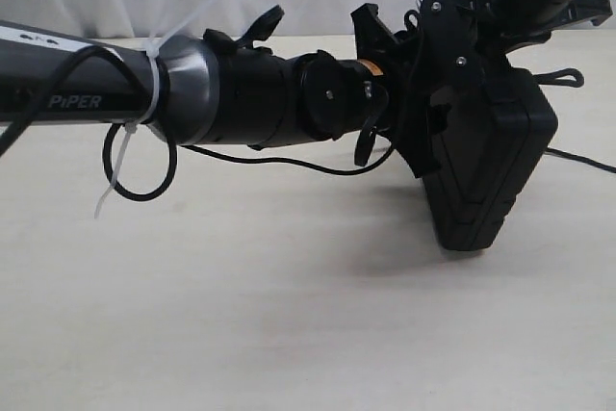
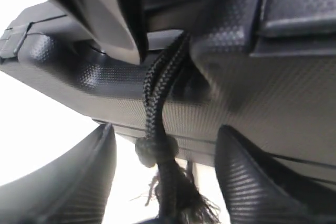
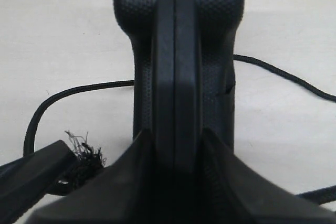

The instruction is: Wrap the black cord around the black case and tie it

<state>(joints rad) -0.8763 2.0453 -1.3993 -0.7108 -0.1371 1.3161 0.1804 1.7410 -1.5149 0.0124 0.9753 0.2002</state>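
Observation:
The black case [image 1: 491,170] stands on edge on the table, tilted. My right gripper [image 1: 450,93] comes from above and is shut on its upper rim; in the right wrist view the fingers [image 3: 131,171] press both sides of the case [image 3: 178,51]. The black cord [image 2: 157,93] hangs from the case's handle slot, and its knot and frayed end lie between the spread fingers [image 2: 79,182] of my left gripper [image 2: 165,145], which is open and not touching it. More cord [image 3: 79,88] trails over the table on both sides of the case. The left gripper [image 1: 385,84] sits against the case's left face.
The left arm [image 1: 96,93] stretches across from the left with a glossy cable loop [image 1: 144,175] and a white zip tie. A cord loop [image 1: 568,76] lies behind the case. Beige table [image 1: 289,315] spreads in front; a white curtain hangs at the back.

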